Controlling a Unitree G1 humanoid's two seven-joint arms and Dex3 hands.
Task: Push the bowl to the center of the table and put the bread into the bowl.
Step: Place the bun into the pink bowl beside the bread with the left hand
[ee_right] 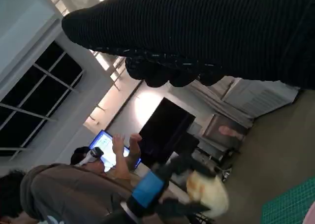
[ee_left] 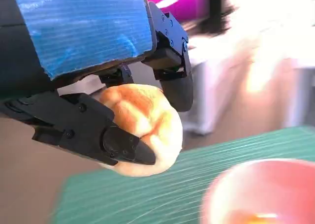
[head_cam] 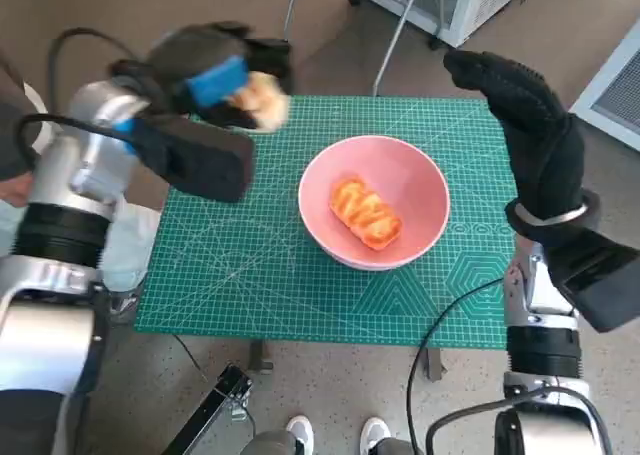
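The bread roll [ee_left: 142, 130] is pale golden, rounded, with ridged browning on top — you are gripping it in the left hand [head_cam: 215, 80], fingers [ee_left: 123, 145] closed around it, raised over the far left corner of the counter [head_cam: 220, 275]. It has not yet reached the bowl. The pink bowl [head_cam: 420, 175] sits near the counter's centre, so judge the push complete; it already contains one orange-glazed bread piece [head_cam: 365, 213]. Your right hand [head_cam: 535, 125] hovers at the right edge — fingers extended, holding nothing
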